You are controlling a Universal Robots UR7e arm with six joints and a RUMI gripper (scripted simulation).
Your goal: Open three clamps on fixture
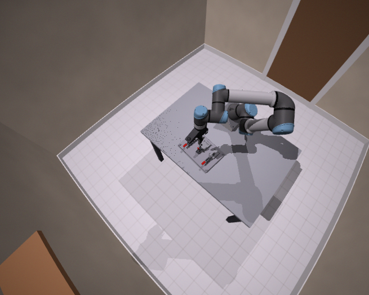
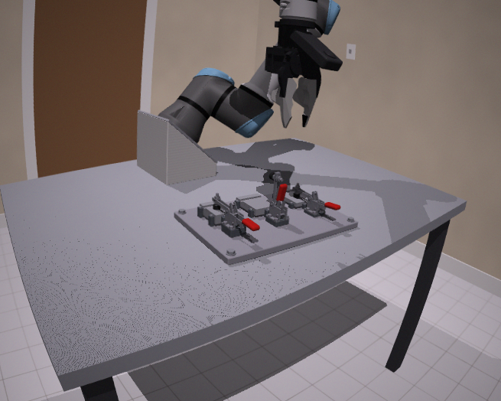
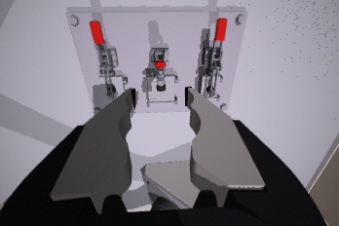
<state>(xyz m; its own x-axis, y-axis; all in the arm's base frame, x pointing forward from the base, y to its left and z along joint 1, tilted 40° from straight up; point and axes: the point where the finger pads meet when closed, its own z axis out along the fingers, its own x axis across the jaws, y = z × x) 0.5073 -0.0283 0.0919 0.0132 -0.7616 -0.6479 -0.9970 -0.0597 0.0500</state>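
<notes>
The grey fixture plate (image 2: 294,241) (image 1: 193,157) (image 3: 185,24) lies on the table and carries three toggle clamps. In the exterior view, the near clamp (image 2: 249,224) and the far-right clamp (image 2: 332,206) have their red handles lying flat. The middle clamp (image 2: 281,192) has its red handle standing upright. In the wrist view the outer handles (image 3: 97,32) (image 3: 221,29) lie along the plate, and the middle handle (image 3: 160,63) shows end-on. Grey parts (image 2: 250,201) sit under the clamps. My gripper (image 2: 294,125) (image 3: 160,89) (image 1: 194,139) hangs high above the fixture's far side, fingers partly apart and empty.
The arm's grey wedge-shaped mount (image 2: 173,151) stands on the table behind the fixture. The table's front edge (image 2: 258,314) is near the fixture. A brown door (image 2: 86,82) is in the wall behind.
</notes>
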